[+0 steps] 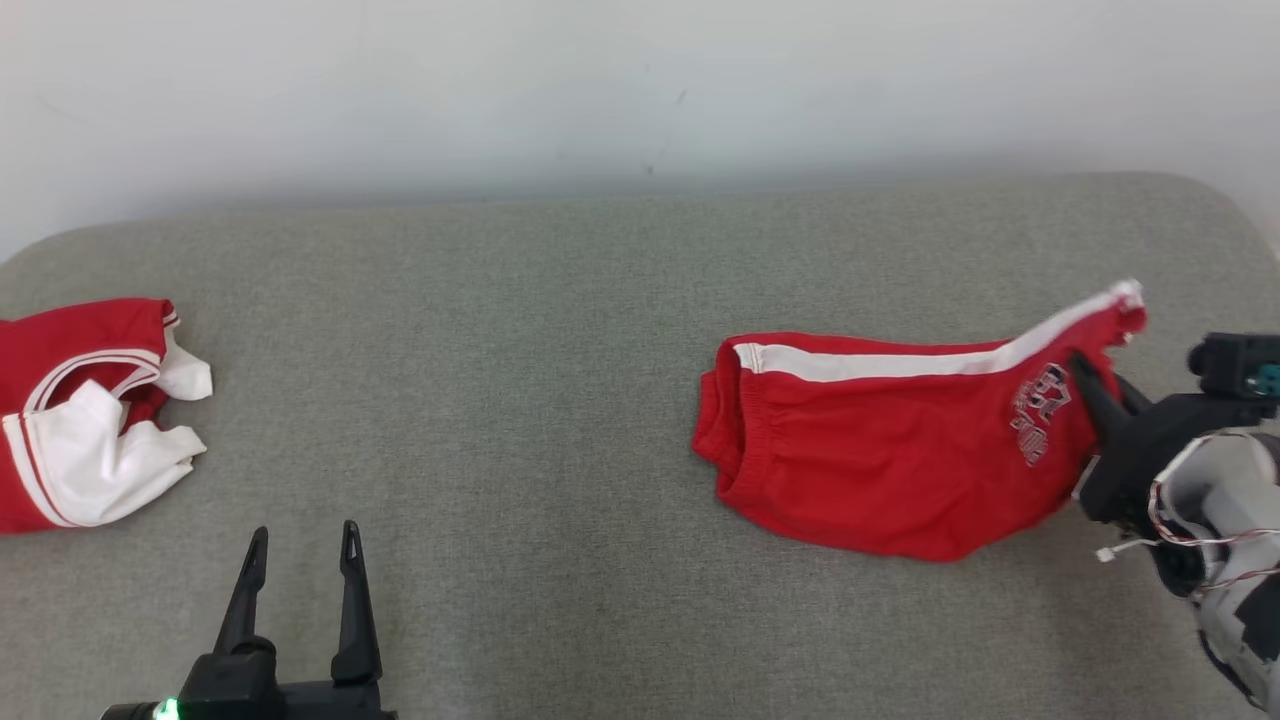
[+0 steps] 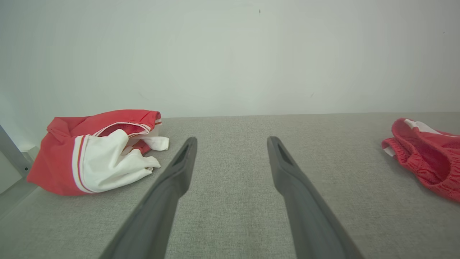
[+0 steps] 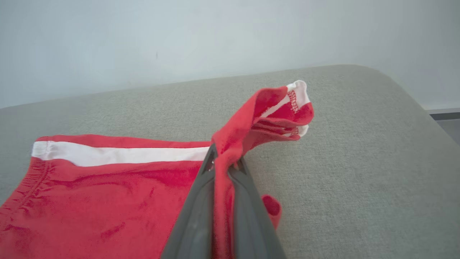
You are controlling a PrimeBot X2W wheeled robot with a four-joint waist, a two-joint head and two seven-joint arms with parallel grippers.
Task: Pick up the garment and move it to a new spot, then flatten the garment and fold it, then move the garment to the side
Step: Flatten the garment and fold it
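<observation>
Nearest to me, at the near left, the left gripper (image 1: 304, 532) hangs just over the grey padded surface (image 1: 520, 350) with its two dark fingers spread wide and nothing between them; it looks idle. Further in and over to the right, the right gripper (image 3: 223, 158) comes in from the right edge with its fingers pinched tight on a bunch of red cloth, and that cloth belongs to the red shorts (image 1: 880, 470), which I take to be the garment in question. The pinch sits at the leg-hem end, near the printed logo (image 1: 1040, 410), and the white-edged hem beyond the fingertips stands up off the surface in a crumpled peak. The rest of the shorts lie on the padding, white side stripe along the far edge and the gathered waistband pointing left toward the middle. So, as I judge it, the flattening is done and the fold is under way: most of the cloth rests on the surface, doubled leg on leg, and the rest of the fold and the shift to the side are yet to come. At about the same depth on the far left, well apart from the shorts, a rumpled red and white top (image 1: 70, 420) lies untouched. Behind it all, the surface's far edge meets a plain pale wall (image 1: 600, 80).
</observation>
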